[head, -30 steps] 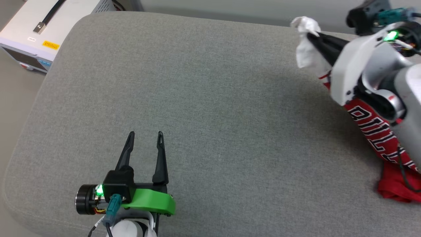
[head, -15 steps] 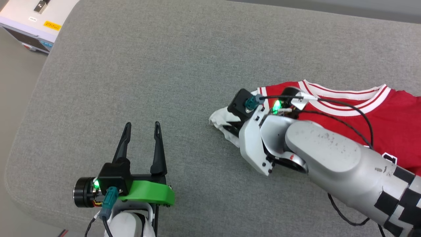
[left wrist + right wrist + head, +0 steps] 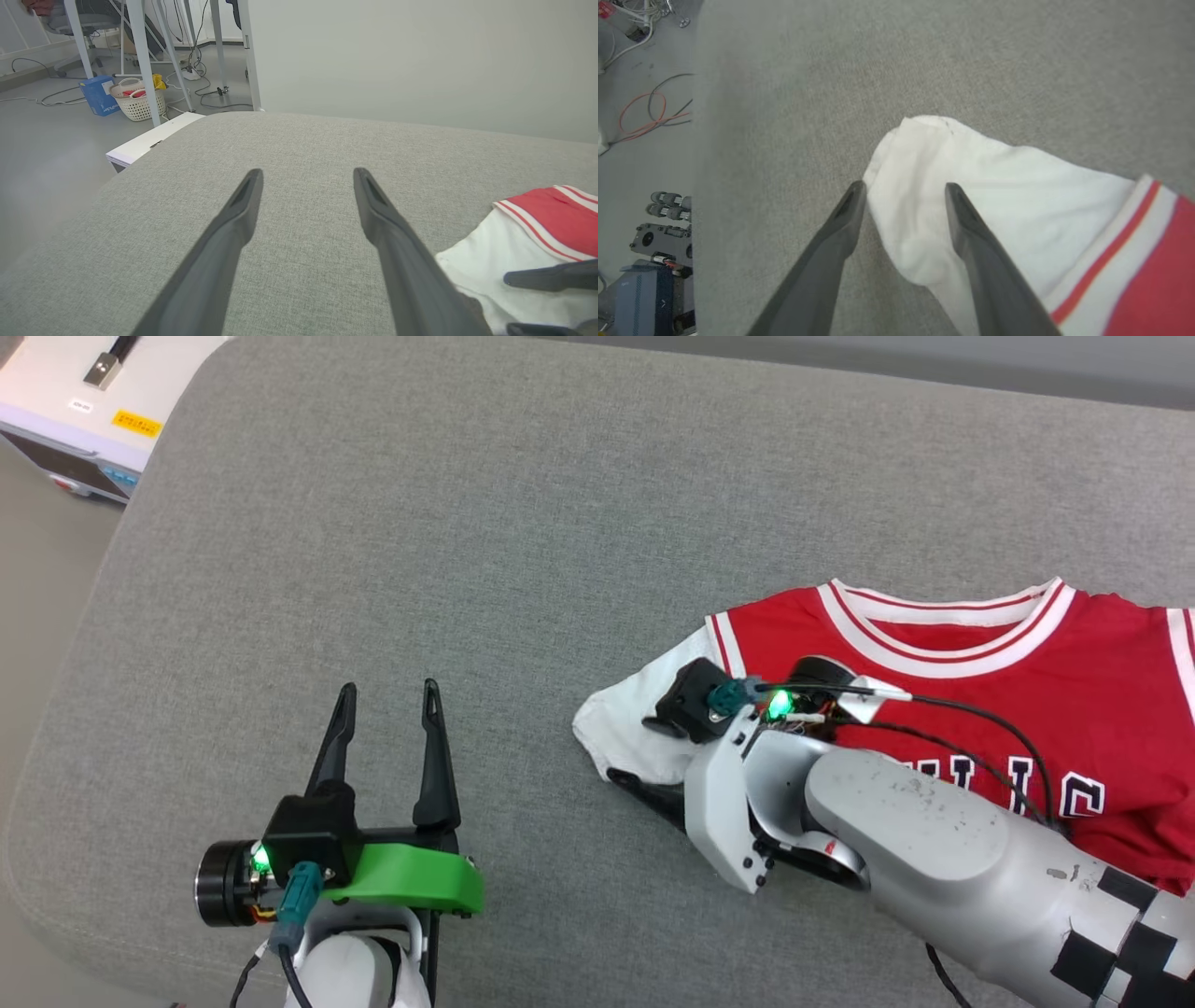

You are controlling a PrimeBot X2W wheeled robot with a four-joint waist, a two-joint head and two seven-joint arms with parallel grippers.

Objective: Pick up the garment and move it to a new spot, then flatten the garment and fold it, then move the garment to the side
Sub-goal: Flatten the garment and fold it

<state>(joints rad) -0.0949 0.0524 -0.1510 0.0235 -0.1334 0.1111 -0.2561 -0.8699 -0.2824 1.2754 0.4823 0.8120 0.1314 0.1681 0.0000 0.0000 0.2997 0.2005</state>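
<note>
1. Since a second ago: the right claw [image 3: 903, 189] was up at the far right with a bunched white sleeve clamped in shut fingers and the rest of the garment [image 3: 1102, 691] hanging under it. Now the shirt is down and spread on the grey padded bench [image 3: 523, 523], and the fingers have parted. The head camera has shifted as well.
2. Garment: red jersey tee, lying front up on the right part of the bench, neckline toward the far edge. The neck band is white with red stripes. One white short sleeve points toward the bench's middle, a little rumpled at its end. Black, white-outlined chest lettering is partly hidden by my right forearm. The shirt's right side runs out of the head view.
3. Right claw: spread apart, low over the sleeve end. In the wrist view one finger lies across the white cloth and the other just off its edge. Nothing is pinched. Whether the tips touch the fabric, I cannot tell.
4. Left claw [image 3: 388, 689]: fully spread, holding nothing, over bare bench to the left of the sleeve.
</note>
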